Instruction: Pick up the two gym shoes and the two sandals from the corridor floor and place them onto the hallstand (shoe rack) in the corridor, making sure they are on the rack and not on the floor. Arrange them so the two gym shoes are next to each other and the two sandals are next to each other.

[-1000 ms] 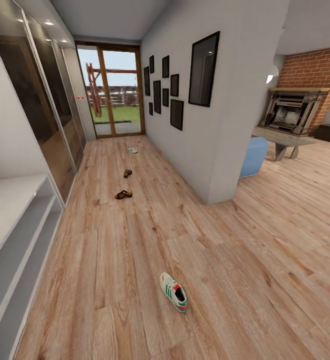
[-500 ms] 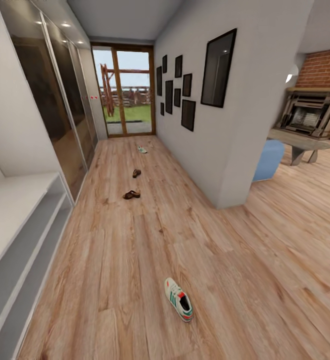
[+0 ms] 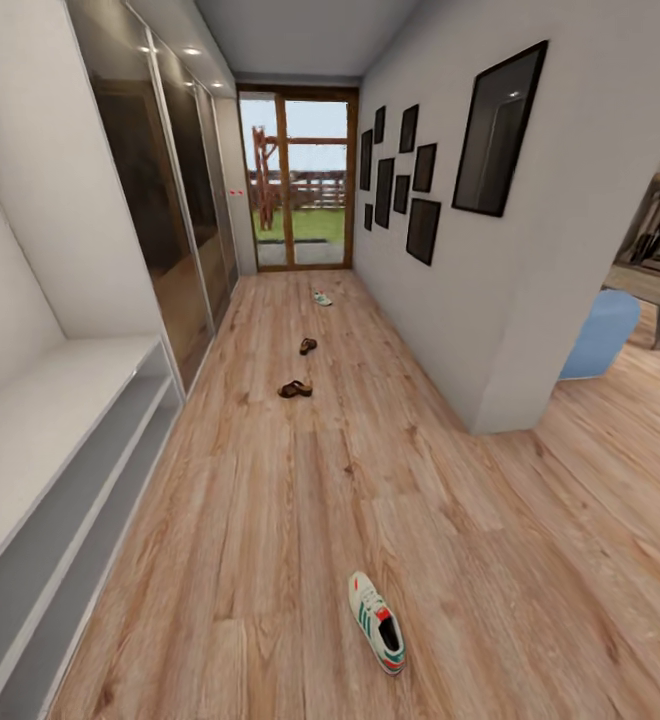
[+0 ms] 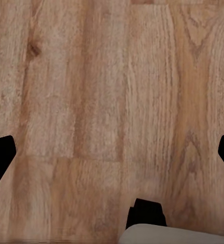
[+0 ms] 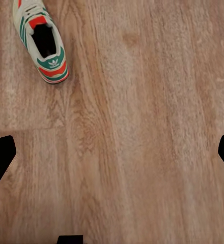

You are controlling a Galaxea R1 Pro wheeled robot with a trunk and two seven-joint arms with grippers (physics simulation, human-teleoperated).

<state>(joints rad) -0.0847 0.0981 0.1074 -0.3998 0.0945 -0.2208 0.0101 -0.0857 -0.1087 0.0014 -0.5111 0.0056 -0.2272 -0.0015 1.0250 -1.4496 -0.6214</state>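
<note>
Along the corridor floor (image 3: 300, 520): all four shoes lie on the planks, strung out in a line toward the glass door (image 3: 300, 185) at the far end.
Near gym shoe (image 3: 377, 621): alone on the floor closest to the robot, sole down, heel toward the robot; in the right wrist view it sits at the picture's edge (image 5: 40, 40), its toe cut off.
Near sandal (image 3: 294, 389): mid-corridor, well beyond that shoe; small, its perforations too fine to make out.
Far sandal (image 3: 308, 346): just past the first, apart from it; only a dark brown blob.
Far gym shoe (image 3: 322, 298): close to the door, a pale speck with a hint of green; details unreadable.
Hallstand (image 3: 60, 440): against the left wall, pale grey, bench top and shelf rows bare; its near end and upper part are cut off.
Left claw (image 4: 112, 157): fingers spread wide, only dark tips at the two picture edges, bare planks between them.
Right claw (image 5: 112, 157): likewise spread apart, holding nothing, tips barely showing.
Beyond the wall corner: a blue seat (image 3: 600, 333), half hidden.
</note>
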